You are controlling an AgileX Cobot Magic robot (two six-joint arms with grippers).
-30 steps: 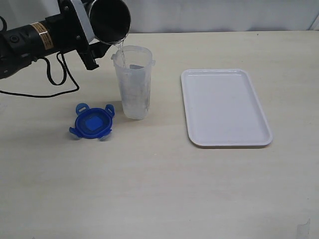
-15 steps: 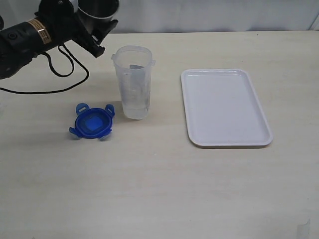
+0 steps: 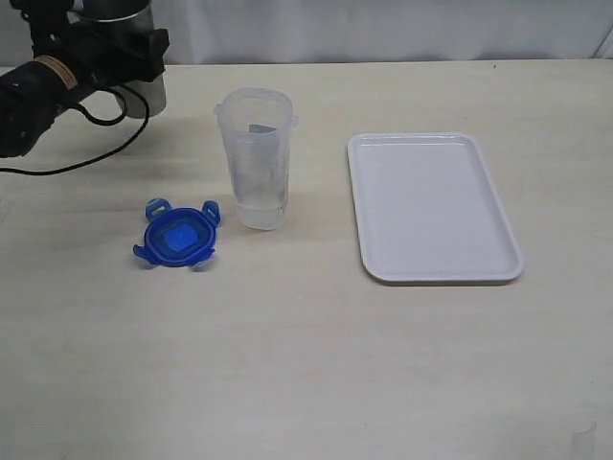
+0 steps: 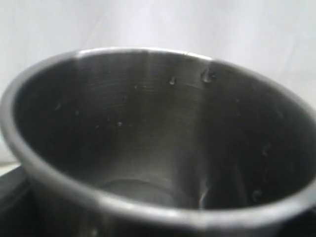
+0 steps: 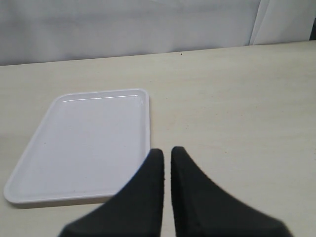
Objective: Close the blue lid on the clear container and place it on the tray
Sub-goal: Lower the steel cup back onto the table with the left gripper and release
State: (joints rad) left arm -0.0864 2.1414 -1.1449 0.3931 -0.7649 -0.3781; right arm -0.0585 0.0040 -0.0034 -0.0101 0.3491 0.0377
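Jaws, left: the left jaws pinch the steel cup [image 3: 151, 96], spread wide around its side. In the left wrist view the inside of the cup [image 4: 148, 148] fills the picture, with small drops on its wall.
Jaws, right: the right jaws are pressed together and hold nothing. They hang over the bench [image 3: 316, 364] well away from the tray [image 5: 84, 143].
What changed: a second ago the cup was tipped over the clear container [image 3: 257, 158] and water ran in. Now the cup is upright again, at the upper left of the frame.
Cup and bench: I cannot tell if the cup touches the bench.
Clear container: it stands upright a bit left of the middle. Its top is open and there is some water [image 3: 259, 206] at the bottom.
Blue lid: the blue lid [image 3: 176, 237] lies flat on the bench, to the lower left of the container. It is near it but apart.
Tray: it lies right of the middle, well apart from the container.
What it means: the pouring looks done and the container's top is free. The lid is not on yet, and the container is not on the tray yet.
Next, a guess: the left jaws must let go of the cup before they can take the lid.
Watch out: a bump could spill the water.
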